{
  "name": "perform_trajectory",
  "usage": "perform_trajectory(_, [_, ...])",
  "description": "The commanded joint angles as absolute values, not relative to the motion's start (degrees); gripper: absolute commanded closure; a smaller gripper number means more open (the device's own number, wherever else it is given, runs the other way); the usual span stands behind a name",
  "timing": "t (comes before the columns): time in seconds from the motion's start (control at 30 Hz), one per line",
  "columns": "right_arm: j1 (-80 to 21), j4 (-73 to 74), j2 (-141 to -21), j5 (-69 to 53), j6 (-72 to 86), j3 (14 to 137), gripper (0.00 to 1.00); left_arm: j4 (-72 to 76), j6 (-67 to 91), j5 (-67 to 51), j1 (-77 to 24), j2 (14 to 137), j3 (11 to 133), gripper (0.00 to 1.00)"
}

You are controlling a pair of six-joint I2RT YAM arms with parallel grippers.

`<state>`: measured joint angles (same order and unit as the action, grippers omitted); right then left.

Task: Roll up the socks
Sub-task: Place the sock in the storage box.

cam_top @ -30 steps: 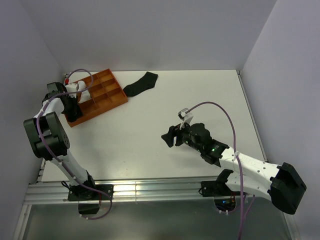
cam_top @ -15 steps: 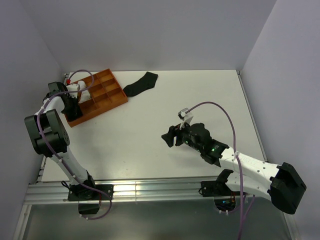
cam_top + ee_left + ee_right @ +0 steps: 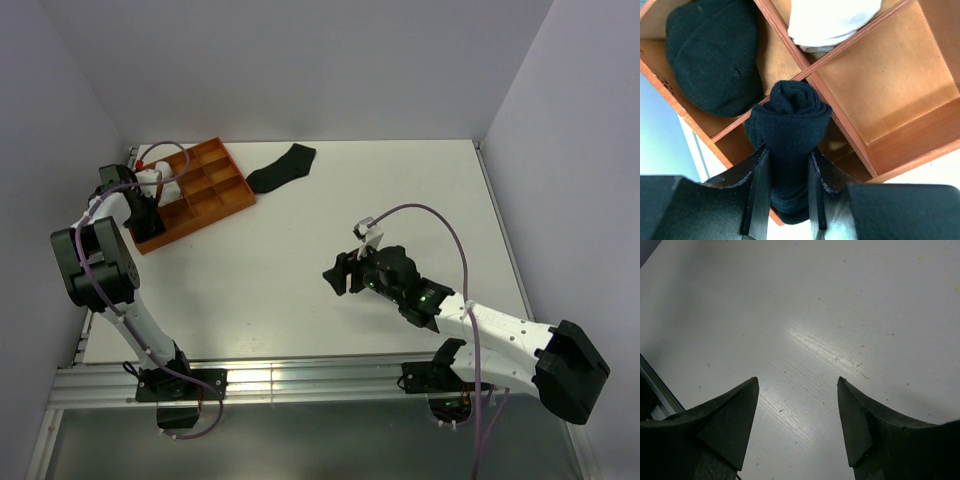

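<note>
Setting: white table (image 3: 270, 290) enclosed by pale walls on three sides.

1. Orange divided tray (image 3: 218, 190), upper left of the overhead view, lying at an angle by the left wall. It appears to serve as the store for finished rolls.
2. Rolled black sock (image 3: 792, 120), centre of the left wrist view. It is clamped between the fingers of the left gripper (image 3: 787, 165) and poised over the corner compartment, probably about to be lowered into it.
3. Second black roll (image 3: 712, 55), upper left compartment, already stowed.
4. White sock bundle (image 3: 832, 20), top compartment, stowed.
5. Flat black sock (image 3: 282, 167), unrolled on the table just right of the tray; likely next.
6. Right gripper (image 3: 797, 405), centre-right of the overhead view. Its jaws are spread, empty, over bare table, apparently waiting.
</note>
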<state>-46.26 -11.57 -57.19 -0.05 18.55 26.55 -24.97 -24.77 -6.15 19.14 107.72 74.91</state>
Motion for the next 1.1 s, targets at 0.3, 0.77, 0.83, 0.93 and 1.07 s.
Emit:
perform_trajectory(0.3, [-46.8,-12.6,-59.1,0.3,17.5,28.0,0.30,-28.0,-26.2,-4.0,18.5,111.1,79.3,0.91])
perform_trajectory(0.77, [-46.8,-12.5,-59.2,0.3,17.4,28.2,0.30,-30.1,-25.8,-3.3,17.3,110.1,78.6,0.76])
perform_trajectory(0.83, [-46.8,-12.4,-58.9,0.3,17.5,28.2,0.30,-30.1,-25.9,-3.4,17.4,109.5,78.3,0.75])
perform_trajectory(0.93, [-46.8,-12.3,-58.7,0.3,17.5,28.2,0.30,-30.4,-25.8,-3.8,17.4,107.9,78.5,0.73])
perform_trajectory(1.07, [-46.8,-12.2,-58.3,-1.0,17.5,28.1,0.30,-31.0,-25.7,-4.6,17.5,107.3,79.3,0.70])
